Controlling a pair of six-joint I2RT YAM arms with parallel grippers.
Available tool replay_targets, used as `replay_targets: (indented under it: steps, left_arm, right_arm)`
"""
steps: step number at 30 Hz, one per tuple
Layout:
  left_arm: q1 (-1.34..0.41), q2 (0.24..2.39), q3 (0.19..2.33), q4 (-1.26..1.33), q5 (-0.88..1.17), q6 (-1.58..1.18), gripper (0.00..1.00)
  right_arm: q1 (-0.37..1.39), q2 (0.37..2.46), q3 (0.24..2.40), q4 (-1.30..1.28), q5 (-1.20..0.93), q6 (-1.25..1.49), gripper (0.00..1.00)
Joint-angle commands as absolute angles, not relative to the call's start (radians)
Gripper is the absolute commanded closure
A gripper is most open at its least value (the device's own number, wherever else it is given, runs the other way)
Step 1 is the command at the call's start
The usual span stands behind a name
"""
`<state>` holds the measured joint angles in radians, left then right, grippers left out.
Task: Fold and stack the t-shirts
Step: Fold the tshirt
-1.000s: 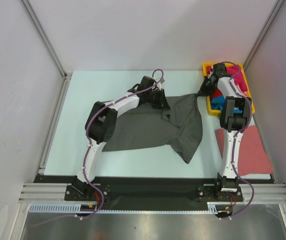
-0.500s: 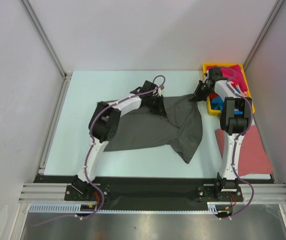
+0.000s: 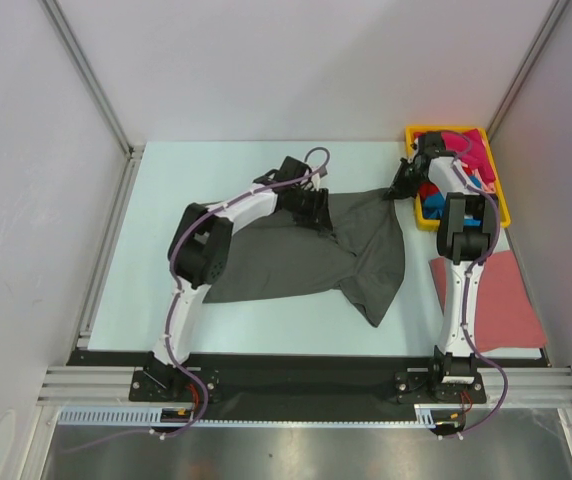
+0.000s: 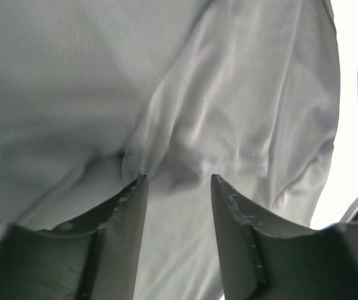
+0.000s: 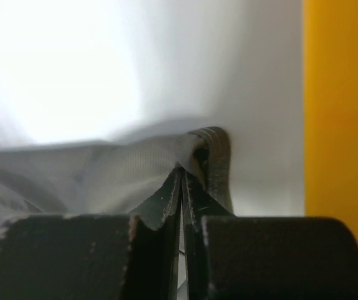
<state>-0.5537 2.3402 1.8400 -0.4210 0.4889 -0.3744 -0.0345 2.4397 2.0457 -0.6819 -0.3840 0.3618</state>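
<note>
Left end effector [image 4: 178,181] edged outward — open over grey t-shirt [image 3: 306,258]; right end effector [image 5: 182,175] pinches half-hidden corner.

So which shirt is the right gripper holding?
The large dark grey t-shirt, spread out: the right gripper pinches its hem. The salmon-pink shirt lies apart.

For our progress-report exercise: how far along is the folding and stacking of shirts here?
Done, seemingly: one pink shirt lies flat beside the right arm. In hand: the grey shirt is spread out, unfolded; the right fingers pinch its edge, the left fingers stand open over a crease. Left: bright shirts crumpled in the yellow tray; no stack yet.
</note>
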Motion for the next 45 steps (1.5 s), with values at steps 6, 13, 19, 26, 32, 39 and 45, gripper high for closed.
replay_targets:
  steps: [6, 13, 19, 26, 32, 39, 45]
  left_arm:
    - [-0.341, 1.929, 1.657, -0.45, 0.433, -0.31, 0.41]
    - [-0.055, 1.873, 1.526, -0.456, 0.356, -0.262, 0.25]
    - [0.058, 2.048, 1.627, -0.474, 0.336, -0.213, 0.2]
    - [0.074, 2.106, 1.657, -0.54, 0.158, -0.202, 0.4]
    - [0.074, 2.043, 1.562, -0.492, 0.065, -0.206, 0.28]
    - [0.075, 2.112, 1.615, -0.526, 0.142, -0.183, 0.23]
    - [0.075, 2.158, 1.649, -0.538, 0.15, -0.219, 0.28]
  right_arm:
    - [-0.029, 2.47, 2.214, -0.795, -0.242, 0.271, 0.78]
    - [-0.003, 2.398, 2.224, -0.83, -0.213, 0.273, 0.62]
    - [0.044, 2.413, 2.308, -0.905, -0.192, 0.261, 0.6]
    - [0.054, 2.391, 2.295, -0.94, -0.126, 0.232, 0.6]
    - [0.055, 2.405, 2.303, -0.95, -0.078, 0.235, 0.59]
    - [0.055, 2.422, 2.304, -0.943, -0.031, 0.239, 0.58]
    - [0.041, 2.48, 2.365, -0.956, -0.071, 0.242, 0.57]
